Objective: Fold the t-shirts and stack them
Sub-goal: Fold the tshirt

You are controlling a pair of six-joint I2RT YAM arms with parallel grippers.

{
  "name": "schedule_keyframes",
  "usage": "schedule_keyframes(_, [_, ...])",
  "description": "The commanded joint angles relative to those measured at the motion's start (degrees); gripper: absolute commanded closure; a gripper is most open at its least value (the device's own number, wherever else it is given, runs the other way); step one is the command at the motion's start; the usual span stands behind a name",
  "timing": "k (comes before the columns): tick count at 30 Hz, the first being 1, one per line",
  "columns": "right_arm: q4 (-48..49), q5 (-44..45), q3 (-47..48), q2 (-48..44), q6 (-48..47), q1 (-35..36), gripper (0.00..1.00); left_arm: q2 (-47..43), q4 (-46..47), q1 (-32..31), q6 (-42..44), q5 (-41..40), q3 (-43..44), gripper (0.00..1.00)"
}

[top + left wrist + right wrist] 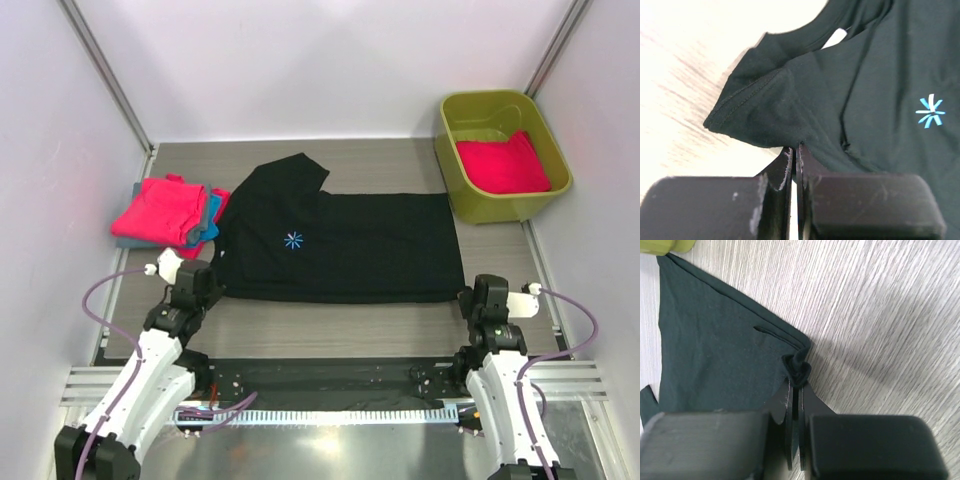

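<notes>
The black t-shirt (340,245) with a pale-blue starburst mark (292,240) lies spread across the table's middle, one sleeve pointing to the back. My left gripper (207,278) is shut on its near left edge, just below the sleeve (760,107). My right gripper (470,297) is shut on its near right corner, which bunches between the fingertips (800,371). A folded stack of hot-pink (160,210) and blue (212,215) t-shirts lies at the left. Another hot-pink t-shirt (503,163) lies in the tub.
The olive-green tub (497,107) stands at the back right, close to the black shirt's far right corner. White walls close in the table on three sides. A black strip and metal rails run along the near edge by the arm bases.
</notes>
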Motion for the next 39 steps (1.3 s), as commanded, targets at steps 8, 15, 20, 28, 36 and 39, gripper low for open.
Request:
schedule_keyframes(8, [3.14, 4.19, 14.98, 14.79, -2.55, -0.37, 0.99, 18.84, -0.10, 0.27, 2.60, 0.08, 30.52, 1.00])
schedule_keyframes(15, [2.61, 4.72, 9.91, 12.17, -0.89, -0.37, 0.99, 15.79, -2.41, 0.09, 4.81, -4.76, 27.16, 1.00])
schedule_keyframes(20, [2.61, 3.84, 7.01, 8.82, -0.89, -0.37, 0.99, 7.26, 0.15, 0.18, 3.84, -5.02, 10.11, 1.00])
schedule_keyframes(28, [0.24, 2.78, 7.00, 7.68, -1.86, -0.37, 0.99, -1.71, -5.83, 0.09, 2.35, -6.78, 5.69, 0.99])
schedule_keyframes(36, [-5.73, 2.52, 6.30, 2.68, -0.19, -0.37, 0.99, -2.33, -7.32, 0.09, -2.30, -4.50, 1.73, 0.99])
schedule_keyframes(39, [-9.25, 3.22, 6.91, 1.27, -0.18, -0.37, 0.99, -2.94, -7.59, 0.09, -2.92, -3.97, 1.03, 0.99])
